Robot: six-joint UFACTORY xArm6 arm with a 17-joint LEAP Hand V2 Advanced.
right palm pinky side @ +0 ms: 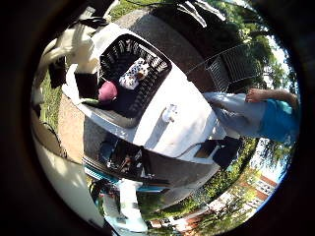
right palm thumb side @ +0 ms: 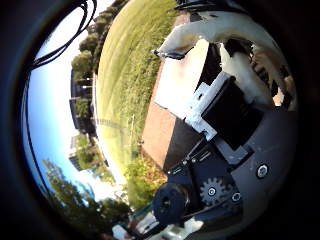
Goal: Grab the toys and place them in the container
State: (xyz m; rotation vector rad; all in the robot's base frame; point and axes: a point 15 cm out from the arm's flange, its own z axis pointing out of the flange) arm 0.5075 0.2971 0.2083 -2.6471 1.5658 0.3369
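Note:
A black slatted container (right palm pinky side: 150,86) stands on a white table (right palm pinky side: 189,130), far below my palm. In it lie a pink toy (right palm pinky side: 107,91) and a black-and-white spotted toy (right palm pinky side: 134,74). A small white toy (right palm pinky side: 169,113) stands on the bare tabletop just beside the container. My hand (right palm thumb side: 225,115) hangs high over the table with its white and black fingers (right palm pinky side: 74,42) relaxed, nothing between them.
A person in a blue top (right palm pinky side: 268,115) leans at the table's far side, touching none of the toys. A black slatted chair (right palm pinky side: 236,64) stands behind the table. Dark equipment (right palm pinky side: 128,160) sits at another table edge. Paving and grass (right palm thumb side: 125,75) surround it.

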